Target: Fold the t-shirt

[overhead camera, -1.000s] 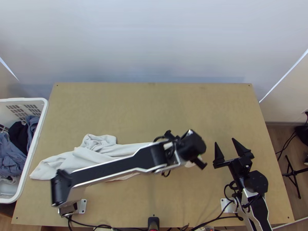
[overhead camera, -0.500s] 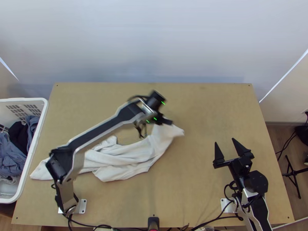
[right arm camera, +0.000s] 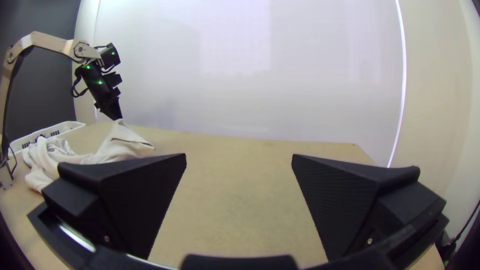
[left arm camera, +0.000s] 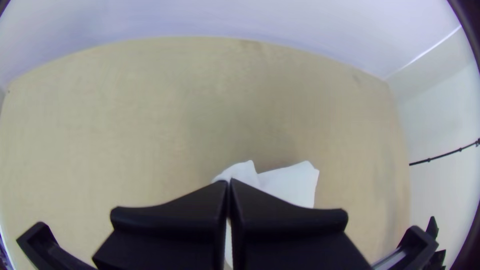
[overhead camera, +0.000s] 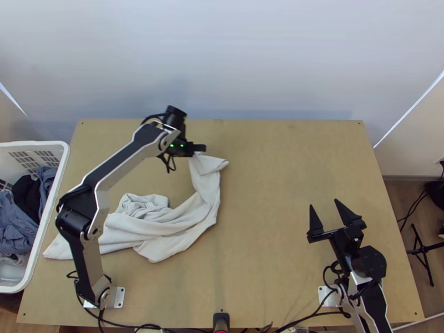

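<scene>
A light wooden table (overhead camera: 283, 172) lies in front of me, with a white laundry basket (overhead camera: 65, 166) at its left side. Blue-grey clothes (overhead camera: 18, 222) and a black garment (overhead camera: 28, 194) are in the basket. Right of the basket, past the table's far edge, stands a pale wall (overhead camera: 222, 61). Well apart from the basket, beyond the table's right edge, I see wooden floor (overhead camera: 402, 208) and a black stand (overhead camera: 424, 250).

The basket's outer side is cut off by the top view's edge. My black fingers cover some of the cloth in my left wrist view, and I cannot tell which part of the shirt I have pinched or how its layers run in the heap.

My left gripper (overhead camera: 198, 152) is right of the basket, towards the far edge, its fingers pressed together at the tips on a bit of the white t-shirt (overhead camera: 180, 219). That bit is raised in a peak, with a loose flap beside it. From there the shirt slopes down and runs back in long creases to a bunched heap, one end lying just beside the basket. My right gripper (overhead camera: 324, 204) is well to the right of the basket, fingers wide apart, with tabletop showing between them.
</scene>
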You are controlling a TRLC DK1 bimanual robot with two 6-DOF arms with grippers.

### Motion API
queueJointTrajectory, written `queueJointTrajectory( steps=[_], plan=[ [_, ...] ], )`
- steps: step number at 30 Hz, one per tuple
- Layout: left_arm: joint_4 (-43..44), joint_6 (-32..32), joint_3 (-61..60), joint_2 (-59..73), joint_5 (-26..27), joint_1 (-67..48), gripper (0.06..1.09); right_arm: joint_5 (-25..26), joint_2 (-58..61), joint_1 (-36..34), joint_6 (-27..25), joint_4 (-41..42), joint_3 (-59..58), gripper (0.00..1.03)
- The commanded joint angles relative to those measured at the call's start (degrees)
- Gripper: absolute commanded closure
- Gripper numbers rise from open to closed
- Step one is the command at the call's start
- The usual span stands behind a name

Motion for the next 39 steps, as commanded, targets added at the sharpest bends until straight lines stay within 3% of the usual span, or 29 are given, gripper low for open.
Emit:
queueJointTrajectory(
  steps=[1, 6, 12, 21, 22, 23, 25, 26, 30, 39],
  plan=[
    [0.6, 1.5, -1.3, 1.5, 3.4, 5.8, 1.05, 0.0, 0.0, 0.0, 0.1, 0.0, 0.0, 0.05],
    [5.8, 1.4, 0.5, 1.7, 2.0, 8.5, 1.05, 0.0, 0.0, 0.0, 0.1, 0.0, 0.0, 0.05],
    [2.1, 3.1, 11.9, 6.9, 2.2, 12.3, 1.05, 0.0, 0.0, 0.0, 0.1, 0.0, 0.0, 0.05],
    [-2.3, 8.0, 5.3, 7.1, 2.4, 12.8, 1.05, 0.0, 0.0, 0.0, 0.1, 0.0, 0.0, 0.05],
    [-2.4, 8.6, 3.8, 7.1, 2.4, 12.8, 0.99, 0.0, 0.0, 0.0, 0.1, 0.0, 0.0, 0.05],
    [-2.5, 9.2, 2.3, 6.8, 2.4, 12.8, 0.81, 0.0, 0.0, 0.0, 0.1, 0.0, 0.0, 0.05],
    [-4.3, 10.4, 0.2, 6.4, 2.6, 13.1, 0.28, 0.0, 0.0, 0.0, 0.1, 0.0, -0.1, 0.05],
    [-4.5, 10.3, -0.4, 6.1, 2.4, 13.4, 0.08, 0.0, 0.0, 0.0, 0.1, 0.0, 0.0, 0.05],
    [0.0, 8.9, -5.6, -0.2, 2.9, 15.6, 0.09, 0.0, 0.0, 0.0, 0.1, 0.0, 0.0, 0.05],
    [-4.4, 12.0, -4.8, -21.2, 3.9, 18.8, 0.09, 0.0, 0.0, 0.0, 0.1, 0.0, 0.0, 0.05]
  ],
)
